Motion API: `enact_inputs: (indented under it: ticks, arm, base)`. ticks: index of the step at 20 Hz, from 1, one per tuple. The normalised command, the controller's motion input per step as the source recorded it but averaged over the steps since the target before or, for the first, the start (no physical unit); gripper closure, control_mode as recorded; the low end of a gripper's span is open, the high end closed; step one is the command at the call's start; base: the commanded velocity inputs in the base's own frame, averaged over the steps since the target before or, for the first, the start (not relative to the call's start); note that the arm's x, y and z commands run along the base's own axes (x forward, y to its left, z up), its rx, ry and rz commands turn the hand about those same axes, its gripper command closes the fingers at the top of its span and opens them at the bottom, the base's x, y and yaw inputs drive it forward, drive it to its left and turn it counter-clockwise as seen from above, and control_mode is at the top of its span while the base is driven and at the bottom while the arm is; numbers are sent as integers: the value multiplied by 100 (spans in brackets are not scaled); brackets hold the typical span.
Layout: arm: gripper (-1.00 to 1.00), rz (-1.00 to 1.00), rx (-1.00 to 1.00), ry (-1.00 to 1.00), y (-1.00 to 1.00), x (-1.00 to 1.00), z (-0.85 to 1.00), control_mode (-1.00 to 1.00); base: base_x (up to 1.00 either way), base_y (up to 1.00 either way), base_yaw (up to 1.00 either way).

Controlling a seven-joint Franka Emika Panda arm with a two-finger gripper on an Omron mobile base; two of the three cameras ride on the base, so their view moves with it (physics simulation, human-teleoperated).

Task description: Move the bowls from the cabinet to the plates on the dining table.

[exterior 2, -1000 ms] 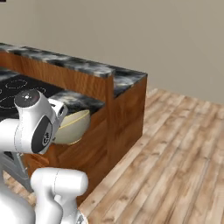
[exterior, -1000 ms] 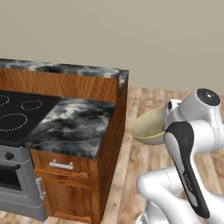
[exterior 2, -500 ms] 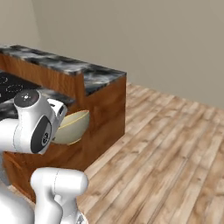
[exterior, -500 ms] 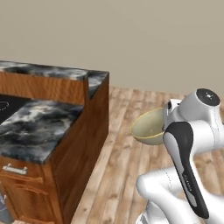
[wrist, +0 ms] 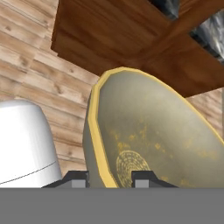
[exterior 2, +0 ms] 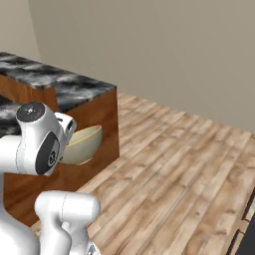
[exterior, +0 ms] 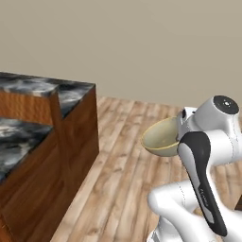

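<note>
As the view swings right, the gripper [wrist: 106, 178] still pinches the cream bowl [exterior: 161, 137].

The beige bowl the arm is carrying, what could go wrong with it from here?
The claw pinches the beige bowl only at its rim, one fingertip inside and one outside, with the rest hanging out beyond the grip, so a jolt might tip it or work it loose. It also rides near the wooden corner of the marble-topped counter; a tight turn could knock it against the wood.
</note>
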Motion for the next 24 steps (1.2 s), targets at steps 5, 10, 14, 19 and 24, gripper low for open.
enact_inputs:
  ticks: [5,10,14,19,24]
  arm:
    - [100,0,0,0,0,0,0,100]
    - [100,0,0,0,0,0,0,100]
    - [100,0,0,0,0,0,0,100]
    - [100,0,0,0,0,0,0,100]
    - [100,0,0,0,0,0,0,100]
  base:
    - [83,-81,4]
    - [81,-83,3]
    - [74,-77,6]
    - [77,-65,11]
    - [78,-38,26]
